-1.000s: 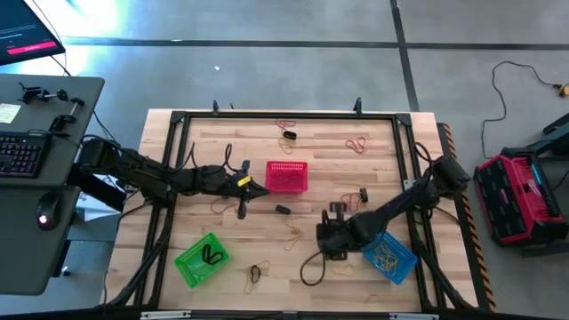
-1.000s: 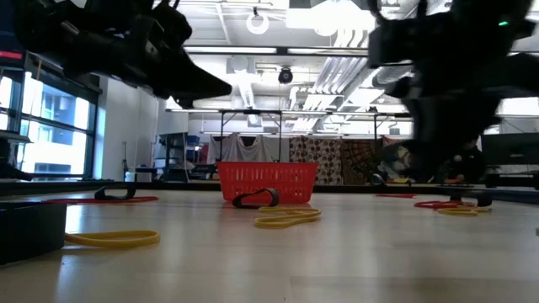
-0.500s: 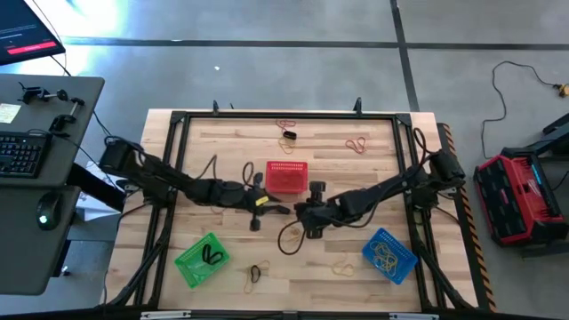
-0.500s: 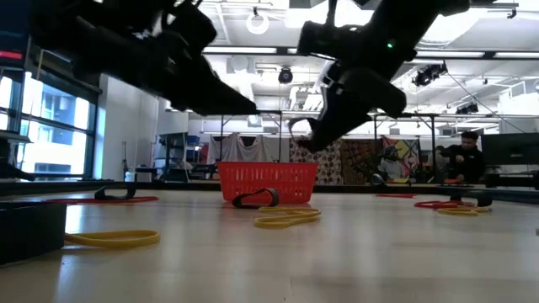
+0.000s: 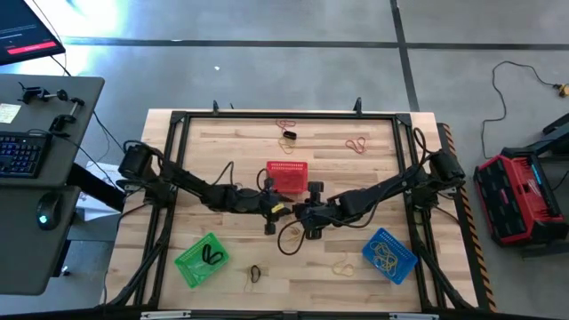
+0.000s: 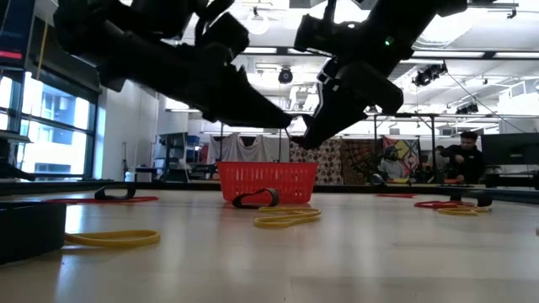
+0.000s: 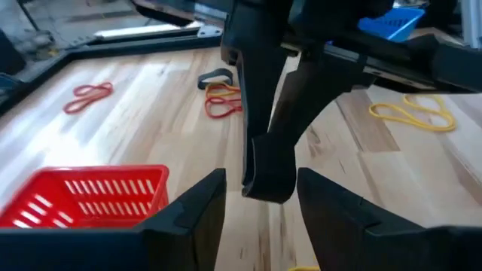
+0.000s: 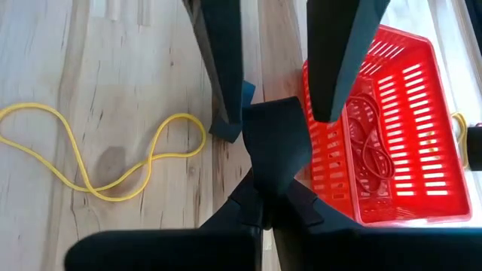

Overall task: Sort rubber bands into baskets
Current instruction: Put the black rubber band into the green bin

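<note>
Step in hand: a meeting of the two grippers in mid-air, in the middle of the high view just below the red basket (image 5: 286, 176); it looked like a hand-over of a band.
Left gripper (image 5: 281, 210): its jaws stood apart, one finger (image 8: 222, 68) on each side of the other arm's tip, gripping nothing that could be seen.
Right gripper (image 8: 271, 117): pinched shut, its tip sitting between the left arm's fingers; whether a band hung from it could not be told.
Rubber bands: several reddish loops (image 8: 369, 147) lay inside the red basket; a yellow one (image 8: 98, 162) lay on the wood beside it; a black one (image 5: 212, 257) lay in the green basket (image 5: 185, 265) at the lower left; yellow ones lay in the blue basket (image 5: 405, 259) at the lower right.
Loose bands: others were scattered near the upper edge of the table (image 5: 222, 142) and along its lower part.
Doing it well: the left jaws should probably close only once a strand lies between them, gripping rubber and not the other arm's fingers.
Release: the right arm would best let go after the left grip is firm.
Risk: a thin band could slip and drop unseen.
</note>
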Robot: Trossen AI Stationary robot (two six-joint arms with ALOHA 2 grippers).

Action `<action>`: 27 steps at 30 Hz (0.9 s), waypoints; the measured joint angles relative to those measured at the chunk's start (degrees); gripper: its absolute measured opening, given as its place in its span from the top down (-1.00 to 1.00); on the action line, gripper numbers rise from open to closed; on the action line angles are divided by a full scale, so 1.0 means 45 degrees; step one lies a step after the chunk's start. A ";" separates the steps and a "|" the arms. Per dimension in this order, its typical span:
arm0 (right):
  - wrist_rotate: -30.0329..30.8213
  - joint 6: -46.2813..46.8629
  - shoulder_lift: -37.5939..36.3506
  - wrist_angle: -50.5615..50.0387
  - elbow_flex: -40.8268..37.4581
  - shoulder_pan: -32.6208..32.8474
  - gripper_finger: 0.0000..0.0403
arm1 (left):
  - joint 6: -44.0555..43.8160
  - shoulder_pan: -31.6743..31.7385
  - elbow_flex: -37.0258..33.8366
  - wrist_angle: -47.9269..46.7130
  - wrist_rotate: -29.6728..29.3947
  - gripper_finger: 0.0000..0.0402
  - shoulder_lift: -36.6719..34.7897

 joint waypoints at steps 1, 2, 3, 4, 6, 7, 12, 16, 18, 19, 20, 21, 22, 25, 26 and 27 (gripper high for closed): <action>0.0000 0.0001 0.0000 0.0020 0.0000 0.0000 1.00 | 0.0099 -0.0066 0.0018 -0.0026 -0.0251 0.20 0.0000; 0.0000 0.0001 0.0000 0.0038 0.0002 0.0000 1.00 | 0.0188 -0.0116 0.0071 -0.0062 -0.0396 0.20 0.0000; -0.0002 -0.0002 0.0000 0.0042 0.0003 0.0000 1.00 | 0.0316 -0.0151 0.0113 -0.0024 -0.0394 0.20 0.0000; -0.0001 -0.0048 0.0000 0.0070 0.0000 0.0000 1.00 | 0.0437 -0.0178 0.0121 -0.0004 -0.0372 0.20 -0.0008; -0.0002 -0.0096 0.0000 0.0127 0.0001 0.0000 1.00 | 0.0482 -0.0185 0.0114 -0.0023 -0.0302 0.20 -0.0010; -0.0005 -0.0108 0.0000 0.0178 0.0001 -0.0003 1.00 | 0.0454 -0.0182 0.0111 -0.0075 -0.0210 0.20 -0.0010; -0.0006 -0.0300 0.0000 0.0495 0.0004 -0.0029 1.00 | 0.0445 -0.0182 0.0111 -0.0033 0.0042 0.25 -0.0010; -0.0010 -0.0335 0.0000 0.0486 0.0000 -0.0029 1.00 | 0.0638 -0.0182 0.0111 -0.0034 0.0062 0.45 -0.0010; -0.0031 -0.0337 0.0000 0.0489 0.0005 -0.0029 1.00 | 0.0657 -0.0181 0.0111 -0.0064 0.0102 0.59 -0.0010; -0.0091 -0.0335 0.0000 0.0494 0.0001 -0.0029 1.00 | 0.0667 -0.0177 0.0111 -0.0067 0.0152 0.67 -0.0010; -0.0207 -0.0335 0.0000 0.0489 0.0000 -0.0029 1.00 | 0.0729 -0.0177 0.0111 -0.0067 0.0173 0.75 -0.0010; -0.0310 -0.0339 0.0000 0.0492 0.0002 -0.0029 1.00 | 0.0747 -0.0177 0.0111 -0.0063 0.0178 0.83 -0.0010; -0.0369 -0.0339 0.0000 0.0494 0.0000 -0.0029 1.00 | 0.0751 -0.0177 0.0111 -0.0058 0.0178 0.91 -0.0010; -0.0373 -0.0208 0.0000 0.0494 0.0004 -0.0029 0.99 | 0.0760 -0.0177 0.0111 -0.0067 0.0178 0.97 -0.0010; -0.0370 -0.0128 0.0000 0.0493 0.0002 -0.0029 0.98 | 0.0819 -0.0164 0.0111 -0.0072 0.0178 0.97 -0.0010; -0.0340 -0.0097 0.0000 0.0489 0.0001 -0.0029 0.96 | 0.0864 -0.0147 0.0111 -0.0073 0.0178 0.97 -0.0010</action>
